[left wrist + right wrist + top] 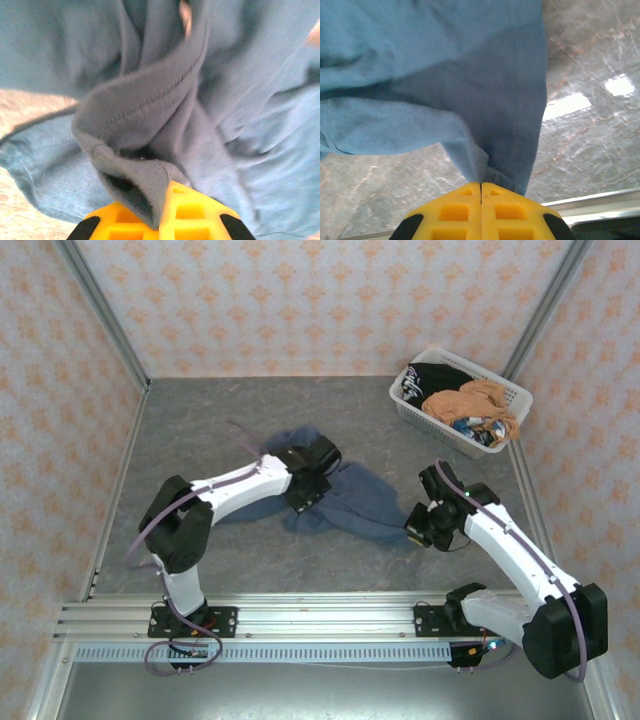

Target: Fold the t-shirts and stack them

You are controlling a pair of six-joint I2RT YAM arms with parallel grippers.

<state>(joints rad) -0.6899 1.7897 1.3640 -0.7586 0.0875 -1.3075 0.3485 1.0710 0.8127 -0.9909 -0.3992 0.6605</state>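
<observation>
The limp, light slate-blue cloth t-shirt (350,505) lies crumpled in the middle of the grey counter (200,430). The left tool (162,212) pinches a stitched hem fold, and the right tool (480,197) clamps a corner edge. The hems probably give the firmest, least slippery hold.

You see the left gripper (161,220) pinched on a bunched fold of the slate-blue t-shirt (240,150), cloth caught between the yellow fingers (195,212). The stitched hem (150,100) climbs diagonally above them, and pale table (15,220) shows at left
</observation>
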